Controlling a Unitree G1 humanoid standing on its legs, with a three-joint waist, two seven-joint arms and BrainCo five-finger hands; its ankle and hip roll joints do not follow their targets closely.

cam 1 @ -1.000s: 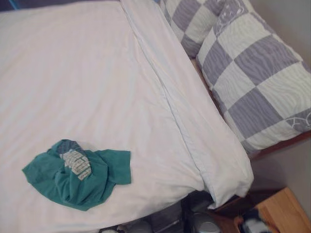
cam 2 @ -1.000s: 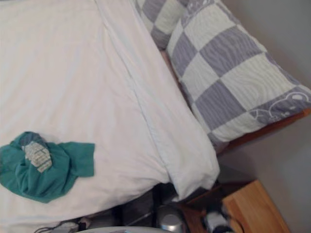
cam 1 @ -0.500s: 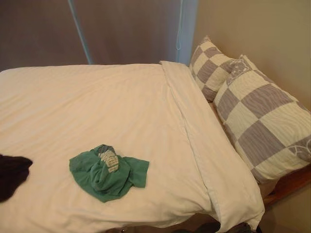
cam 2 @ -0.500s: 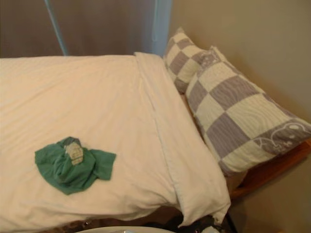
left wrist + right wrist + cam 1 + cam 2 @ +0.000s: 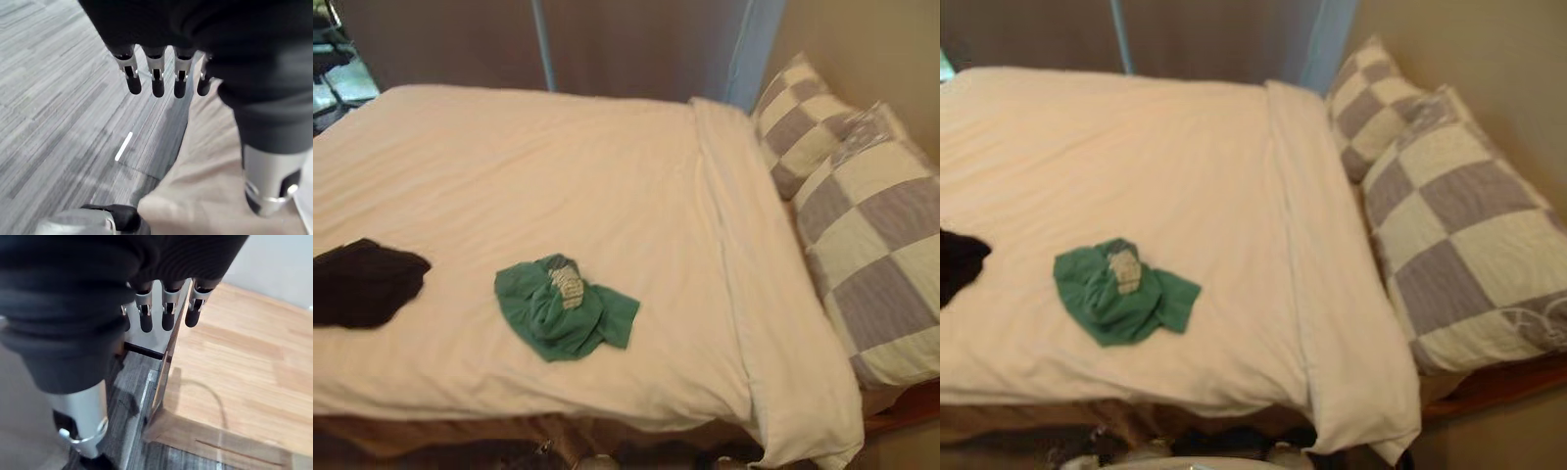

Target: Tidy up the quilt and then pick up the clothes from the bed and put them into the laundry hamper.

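while both hands hang with fingers straight and empty, the left hand (image 5: 161,78) over grey floor by the bed's edge and the right hand (image 5: 161,313) beside a wooden bedside table (image 5: 244,377), the green t-shirt (image 5: 565,305) lies crumpled on the smoothed quilt (image 5: 558,176), up and ahead of them. a dark garment (image 5: 362,284), partly cut off, lies toward the left hand, likely a little farther. the hamper's place can't be told.

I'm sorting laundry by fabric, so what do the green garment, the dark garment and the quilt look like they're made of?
The green garment looks like soft matte knit, perhaps cotton jersey: it lies crumpled in loose folds, with a pale printed patch. The dark garment is a limp matte cloth heap; its weave cannot be told. The quilt looks like smooth woven cotton with faint tonal stripes and soft wrinkles.
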